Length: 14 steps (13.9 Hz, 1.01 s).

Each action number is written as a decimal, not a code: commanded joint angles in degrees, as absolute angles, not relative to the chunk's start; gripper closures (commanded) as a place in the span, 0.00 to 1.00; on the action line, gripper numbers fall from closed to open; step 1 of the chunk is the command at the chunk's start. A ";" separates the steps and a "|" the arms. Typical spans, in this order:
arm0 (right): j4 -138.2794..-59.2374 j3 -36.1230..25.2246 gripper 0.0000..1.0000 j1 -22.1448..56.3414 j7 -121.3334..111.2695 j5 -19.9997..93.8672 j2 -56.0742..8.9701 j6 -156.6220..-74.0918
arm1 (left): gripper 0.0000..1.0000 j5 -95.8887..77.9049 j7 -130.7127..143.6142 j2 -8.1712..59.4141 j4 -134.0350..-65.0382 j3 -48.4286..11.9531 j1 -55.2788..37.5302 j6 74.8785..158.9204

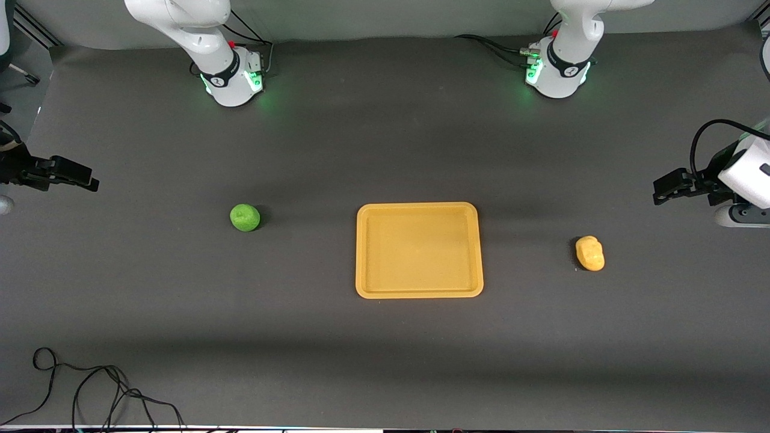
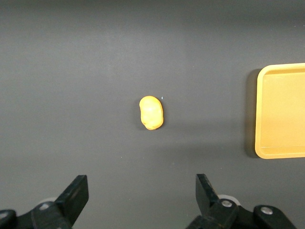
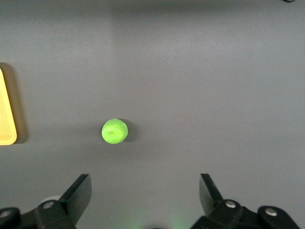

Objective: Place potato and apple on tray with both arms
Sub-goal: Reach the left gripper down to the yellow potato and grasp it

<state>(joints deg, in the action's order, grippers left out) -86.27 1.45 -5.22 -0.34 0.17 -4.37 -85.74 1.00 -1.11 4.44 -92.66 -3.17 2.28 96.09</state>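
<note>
Looking from the front, I see the tray (image 1: 419,249) mid-table, the apple (image 1: 245,217) toward my right arm's end and the potato (image 1: 589,253) toward my left arm's end, each well apart from it. My left gripper (image 1: 660,192) and right gripper (image 1: 90,179) hang over the table's ends. In the left wrist view, my left gripper (image 2: 140,191) is spread wide and empty above the potato (image 2: 151,112), beside the tray (image 2: 281,110). In the right wrist view, my right gripper (image 3: 145,190) gapes empty over the apple (image 3: 114,130).

No legible text, labels or nos. anywhere in any view.

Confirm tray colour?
Yellow-orange all over, rim included; the tray shows best in the front view, lying between the apple and potato.
</note>
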 commanded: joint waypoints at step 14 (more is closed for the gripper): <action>-86.05 1.32 0.00 -4.92 -0.88 -0.53 -3.78 -86.13 | 0.01 0.88 -3.85 3.78 -107.89 -2.81 2.46 113.17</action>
